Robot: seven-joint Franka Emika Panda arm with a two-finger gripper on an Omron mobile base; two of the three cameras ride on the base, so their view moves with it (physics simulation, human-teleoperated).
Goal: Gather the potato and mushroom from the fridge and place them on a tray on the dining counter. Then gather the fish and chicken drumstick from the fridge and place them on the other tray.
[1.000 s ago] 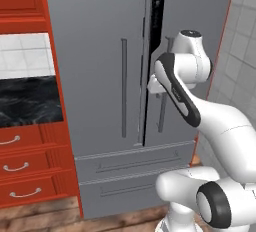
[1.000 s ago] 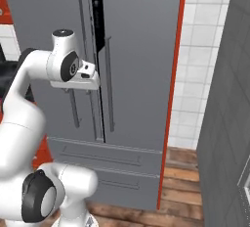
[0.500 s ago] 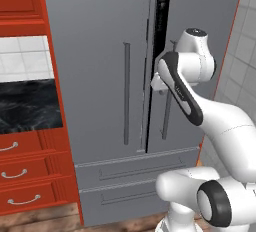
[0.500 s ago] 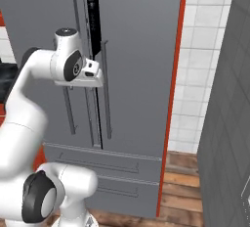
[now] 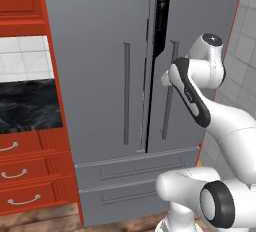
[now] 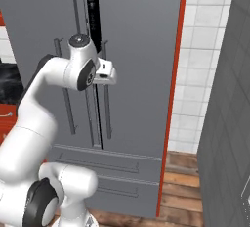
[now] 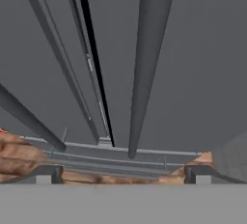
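Left base view: the claw [image 5: 166, 78] sits right up against the fridge [image 5: 100, 51], just beside the right door's bar handle [image 5: 168, 96], which runs straight up and down past it. The door is still shut, with the dark seam between the doors beside the claw.

Right base view: the handle [image 6: 106, 91] hangs directly in front of and below the hand.

Hand view: the fingertips [image 7: 42, 175] are spread wide with nothing held, and the bar [image 7: 144, 63] runs lengthwise down the middle, between them. I'd say it just needs to close in on it.
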